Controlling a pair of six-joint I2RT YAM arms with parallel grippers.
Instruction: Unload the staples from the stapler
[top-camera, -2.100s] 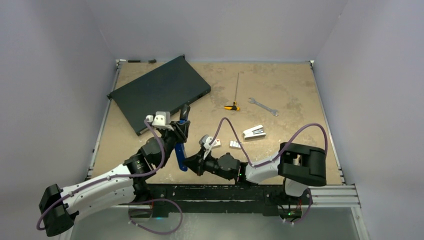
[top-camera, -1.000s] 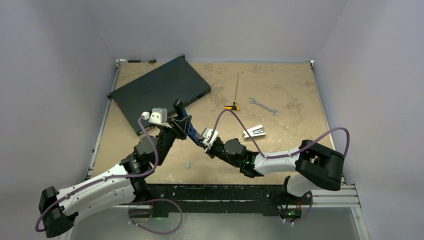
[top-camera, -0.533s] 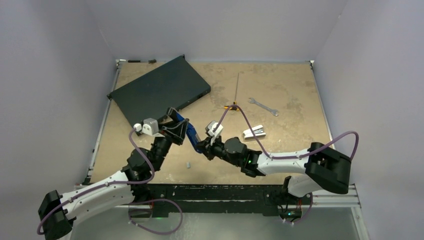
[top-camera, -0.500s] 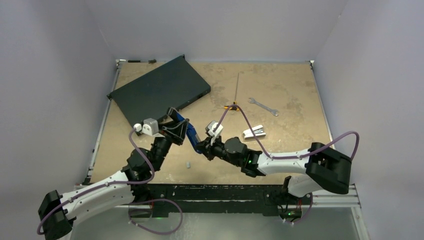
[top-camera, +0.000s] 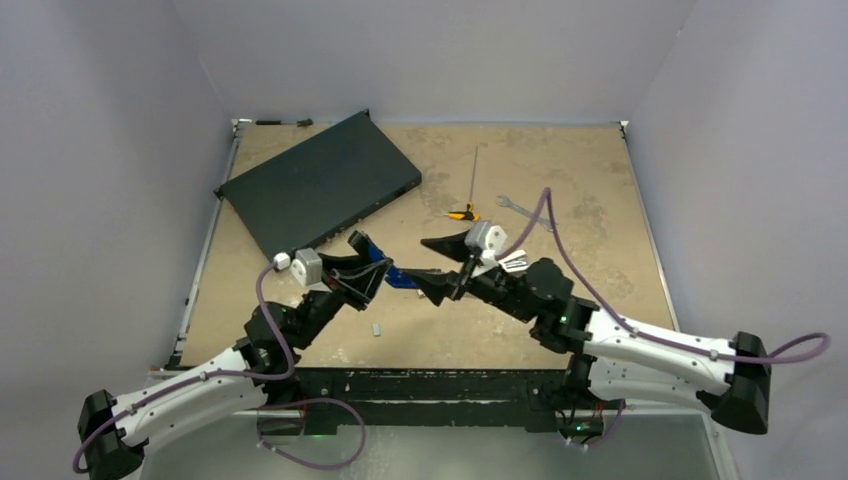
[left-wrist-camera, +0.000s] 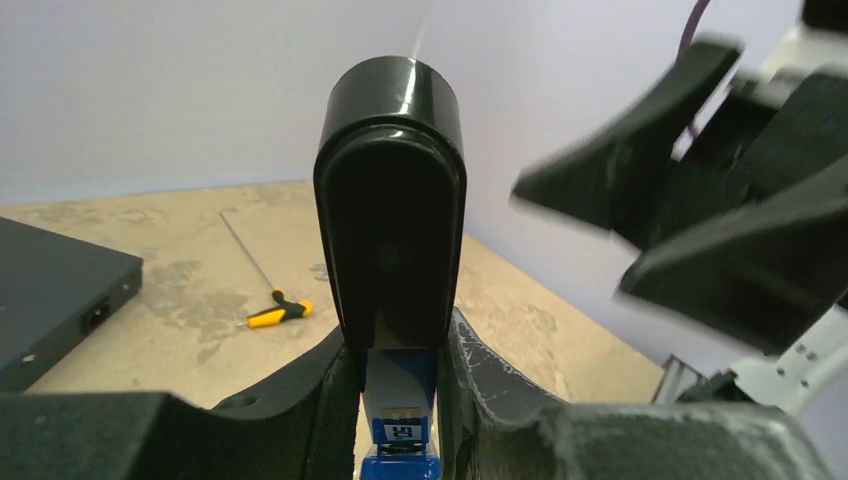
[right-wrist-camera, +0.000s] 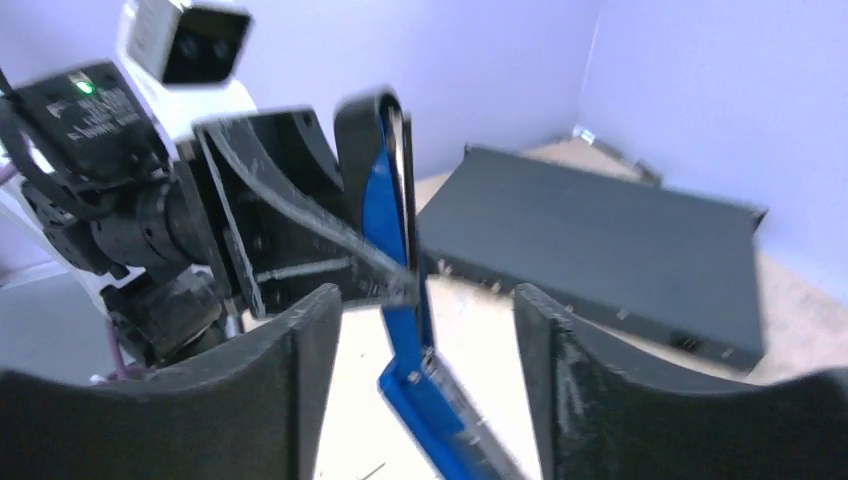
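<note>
My left gripper (top-camera: 370, 266) is shut on the stapler's black-and-blue bar (top-camera: 392, 276), which is held above the table with its blue end towards the right arm. In the left wrist view the black cap (left-wrist-camera: 390, 200) stands up between the fingers, with the blue part (left-wrist-camera: 400, 425) below it. My right gripper (top-camera: 426, 263) stands open facing that blue end, and the blue bar (right-wrist-camera: 402, 300) shows just beyond its fingers (right-wrist-camera: 300, 380). A small grey block of staples (top-camera: 377, 328) lies on the table below. An open white box of staples lies behind the right wrist.
A flat black box (top-camera: 320, 185) lies at the back left, close behind the left gripper. A yellow-handled screwdriver (top-camera: 464, 213) and a silver wrench (top-camera: 508, 203) lie at the back centre. The right arm's purple cable (top-camera: 545, 215) loops over the wrench.
My right gripper has opened, let go of the blue end and drawn back to the right, with its whole arm swung right. The left gripper has risen and tilted with the bar.
</note>
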